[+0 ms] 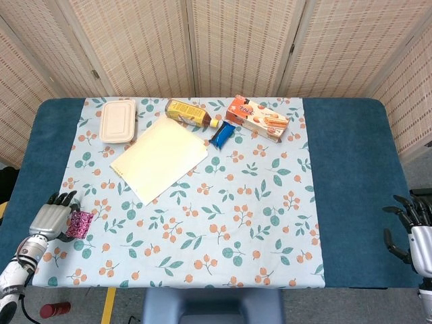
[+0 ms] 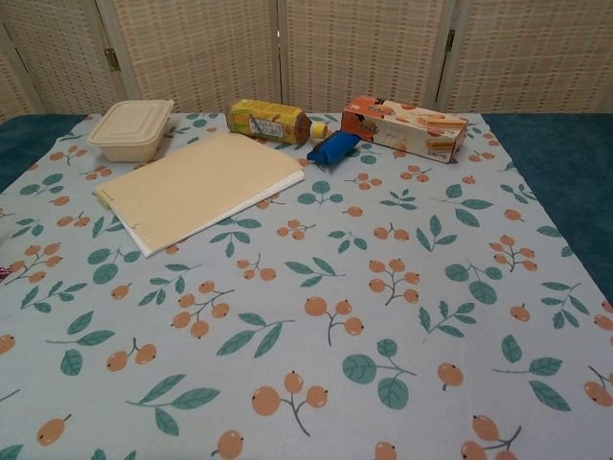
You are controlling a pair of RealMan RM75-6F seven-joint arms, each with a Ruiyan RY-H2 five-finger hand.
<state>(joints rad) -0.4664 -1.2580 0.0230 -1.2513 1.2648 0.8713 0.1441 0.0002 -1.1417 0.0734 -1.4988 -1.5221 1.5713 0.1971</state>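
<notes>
Surface: floral cloth (image 1: pixel 223 202) over a blue table, woven screens behind.
Left hand (image 1: pixel 48 221): clamped on pink scrubber (image 1: pixel 81 223), near-left edge.
Right hand (image 1: pixel 413 226): fingers apart, empty.
Advice: keep the hold firm and the scrubber level.

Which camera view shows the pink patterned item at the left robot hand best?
The head view: the pink patterned item shows whole beside the left robot hand near the table's left edge. The chest view catches only a sliver of it at its left border, and no hand.
</notes>
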